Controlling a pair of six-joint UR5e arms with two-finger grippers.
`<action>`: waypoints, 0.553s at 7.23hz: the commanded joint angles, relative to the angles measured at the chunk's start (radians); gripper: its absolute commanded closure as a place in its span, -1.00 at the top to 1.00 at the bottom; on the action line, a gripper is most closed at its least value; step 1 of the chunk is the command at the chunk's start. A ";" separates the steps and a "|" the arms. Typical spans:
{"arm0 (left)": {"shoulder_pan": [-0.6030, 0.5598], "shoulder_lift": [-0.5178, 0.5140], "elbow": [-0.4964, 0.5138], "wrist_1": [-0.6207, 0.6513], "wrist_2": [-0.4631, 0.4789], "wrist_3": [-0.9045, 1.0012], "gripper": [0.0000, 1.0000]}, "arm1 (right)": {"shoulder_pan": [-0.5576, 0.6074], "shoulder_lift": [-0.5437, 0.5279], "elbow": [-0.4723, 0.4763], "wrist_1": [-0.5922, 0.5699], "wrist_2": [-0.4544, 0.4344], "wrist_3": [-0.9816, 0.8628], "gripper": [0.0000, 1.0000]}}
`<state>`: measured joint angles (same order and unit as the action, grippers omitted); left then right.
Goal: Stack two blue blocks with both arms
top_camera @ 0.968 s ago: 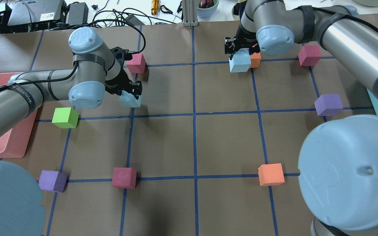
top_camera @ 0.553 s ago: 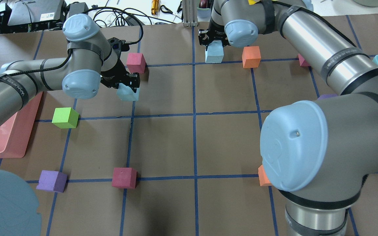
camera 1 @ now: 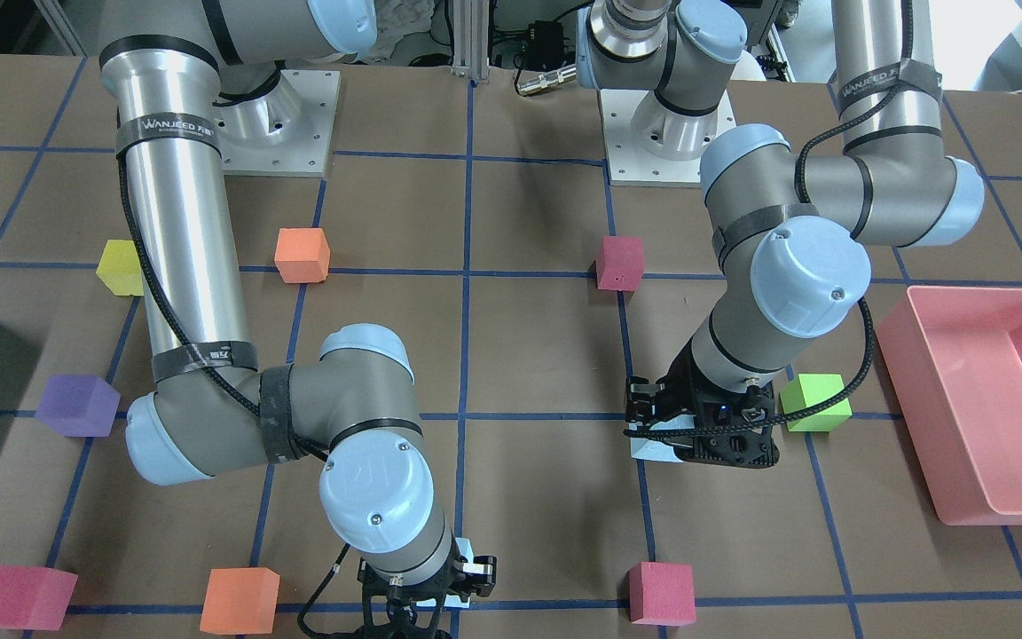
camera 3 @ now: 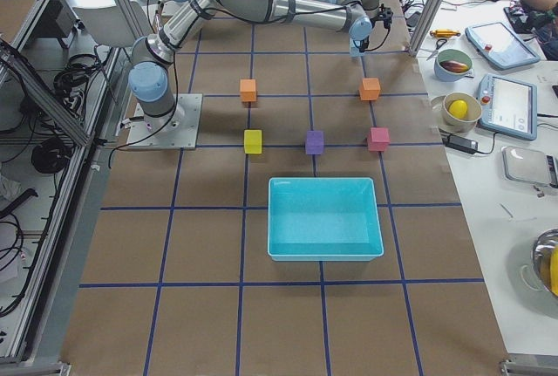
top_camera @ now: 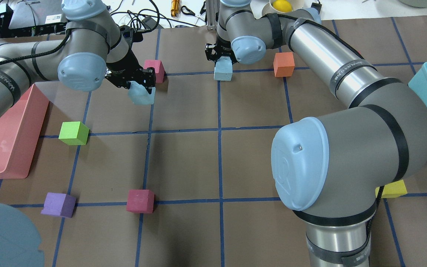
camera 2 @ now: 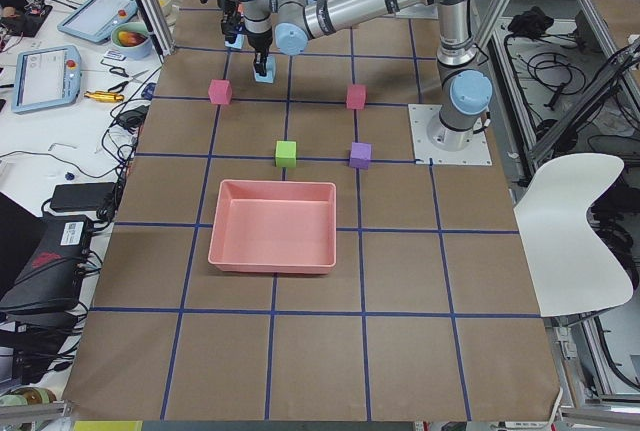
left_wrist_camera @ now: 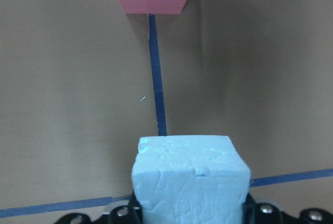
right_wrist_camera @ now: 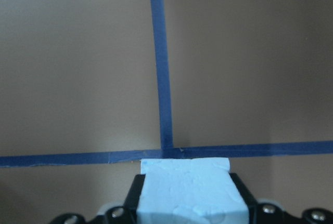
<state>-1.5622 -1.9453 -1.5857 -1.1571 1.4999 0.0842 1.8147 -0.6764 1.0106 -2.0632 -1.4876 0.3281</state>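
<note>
L arm (top_camera: 20, 74) bending, left pincer (top_camera: 138, 84) gripping near blue block (top_camera: 142, 96); R arm (top_camera: 347, 70) reaching, right pincer (top_camera: 220, 59) gripping far blue block (top_camera: 223, 71); scuffs showing on wrist cams only.

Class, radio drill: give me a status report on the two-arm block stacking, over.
Left hand shut on left blue block. Right hand shut on right blue block. Blocks apart, unstacked. Pink cube just ahead of left blue block.
</note>
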 commanded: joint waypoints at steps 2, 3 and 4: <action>-0.005 -0.021 0.099 -0.070 -0.003 -0.050 -1.00 | 0.009 0.012 0.003 0.003 0.001 0.000 -0.48; -0.033 -0.035 0.154 -0.100 -0.001 -0.078 -1.00 | 0.009 0.023 0.003 0.000 0.001 0.000 0.99; -0.041 -0.058 0.209 -0.130 -0.001 -0.102 -1.00 | 0.009 0.026 0.005 0.002 0.001 0.006 1.00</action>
<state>-1.5881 -1.9807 -1.4399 -1.2522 1.4984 0.0118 1.8238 -0.6569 1.0140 -2.0621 -1.4864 0.3310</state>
